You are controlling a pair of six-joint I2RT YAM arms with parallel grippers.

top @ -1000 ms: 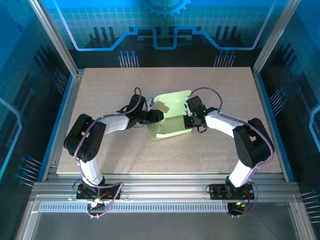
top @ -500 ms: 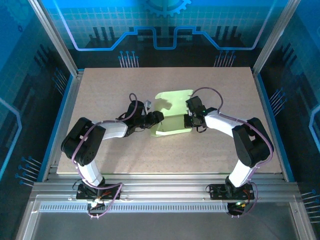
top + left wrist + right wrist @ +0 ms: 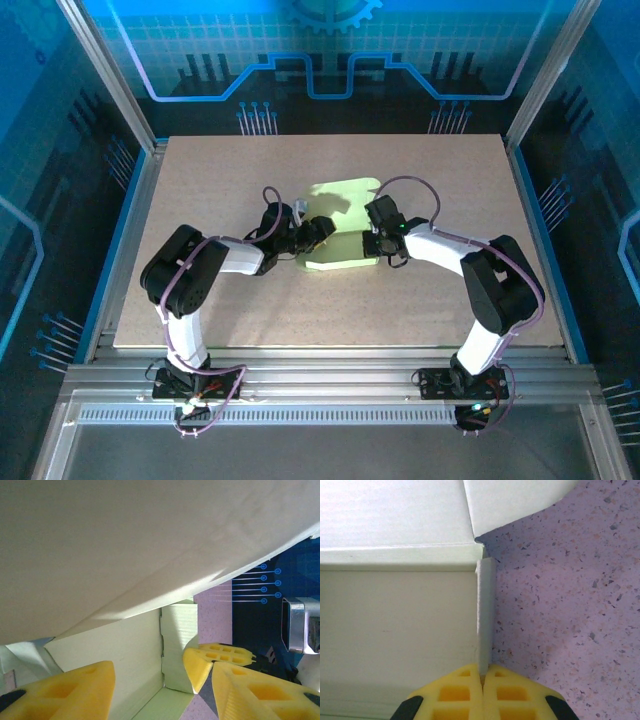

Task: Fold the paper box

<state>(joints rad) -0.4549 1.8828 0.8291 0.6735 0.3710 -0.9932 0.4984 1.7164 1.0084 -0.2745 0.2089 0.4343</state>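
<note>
since earlier the paper box (image 3: pixel 345 240) shifted slightly; left end effector (image 3: pixel 322 232) open, right end effector (image 3: pixel 482 672) pinching its flap; seems half-folded.

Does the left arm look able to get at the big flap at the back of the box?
Probably yes: the left gripper, jaws open, sits at the paper box's left side, with the flap just beyond and nothing between.

- paper box (image 3: pixel 345 228) sits on table (image 3: pixel 250 310), about mid-table.
- left gripper (image 3: pixel 318 232) at the box's left side, nothing between its fingers.
- right gripper (image 3: pixel 372 240) at the box's right side, on an edge.
- Box's rear panel extends behind both grippers.
</note>
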